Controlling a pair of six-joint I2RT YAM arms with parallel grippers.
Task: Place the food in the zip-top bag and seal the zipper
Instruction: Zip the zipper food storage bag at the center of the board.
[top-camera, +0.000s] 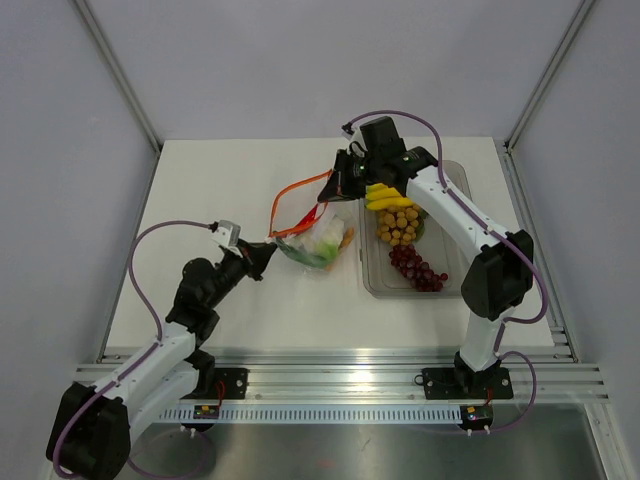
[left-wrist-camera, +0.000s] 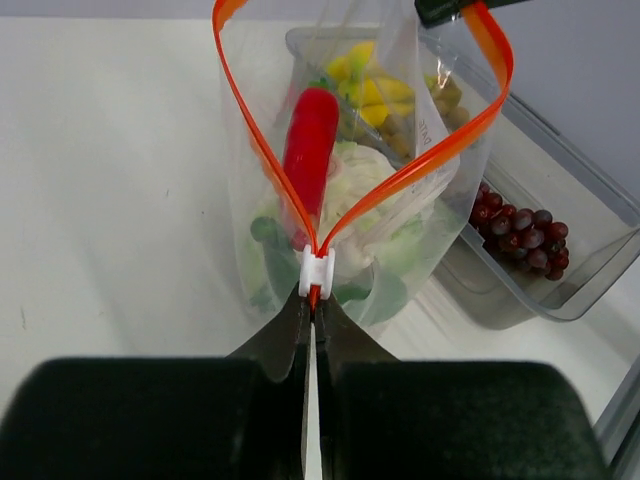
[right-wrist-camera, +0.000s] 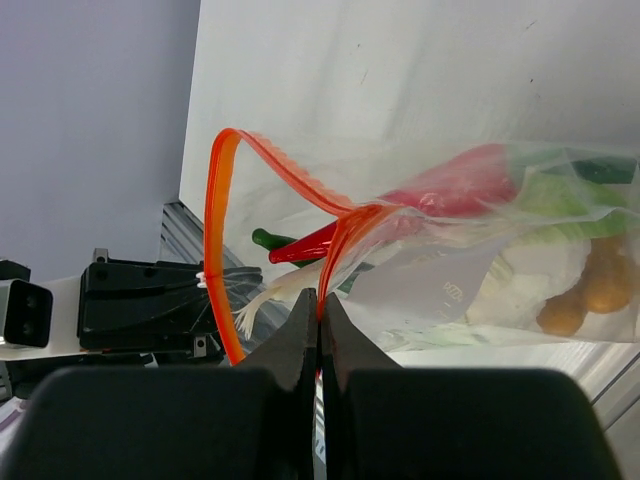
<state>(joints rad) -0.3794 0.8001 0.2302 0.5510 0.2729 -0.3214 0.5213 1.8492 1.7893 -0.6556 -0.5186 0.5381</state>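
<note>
Grey walls close in a white counter, with both arms reaching toward its middle. Between them hangs a thin, crinkly, see-through plastic zip-top bag, just left of a clear rectangular plastic tub; whether its underside touches the counter is hard to tell. The bag's thin red-orange zipper strip gapes in a wide loop. The left claw is pinched tight on one end of that strip, just behind a small white slider. The right claw is clamped narrow on the opposite end. Inside the bag lie a long red toy chilli, a white bulb, green vegetables and orange pieces. In the tub sit yellow toy bananas at the far end, a brown ball cluster in the middle and dark red grapes nearest the arms.
</note>
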